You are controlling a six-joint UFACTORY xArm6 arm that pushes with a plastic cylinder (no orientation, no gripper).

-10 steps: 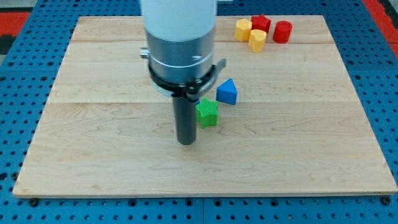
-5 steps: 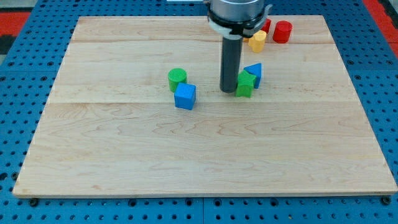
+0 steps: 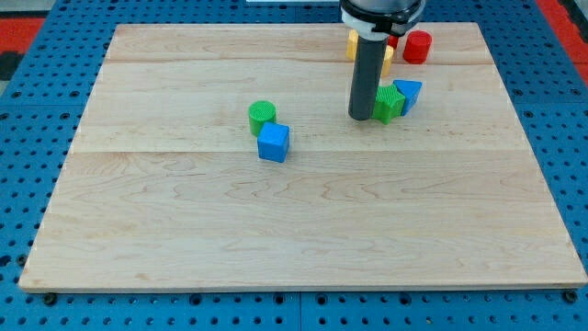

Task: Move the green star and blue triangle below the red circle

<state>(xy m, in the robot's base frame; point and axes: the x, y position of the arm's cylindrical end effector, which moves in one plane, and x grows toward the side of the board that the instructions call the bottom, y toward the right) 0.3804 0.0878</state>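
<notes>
Camera view: the green star [image 3: 389, 102], ridged on top, sits right of centre on the far half of the wooden board [image 3: 184, 239], touching the blue triangle [image 3: 408, 94] on its right. My tip [image 3: 361, 117] presses the star's left side. The red circle [image 3: 417, 46] stands near the far edge. The arm carries no gripper.

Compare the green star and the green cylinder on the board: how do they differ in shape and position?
The green star has ridged points; the green cylinder is round with a flat top. The green star sits toward the view's right, against my tip and touching the blue triangle; the green cylinder sits nearer the middle, beside the blue cube. Both are green.
</notes>
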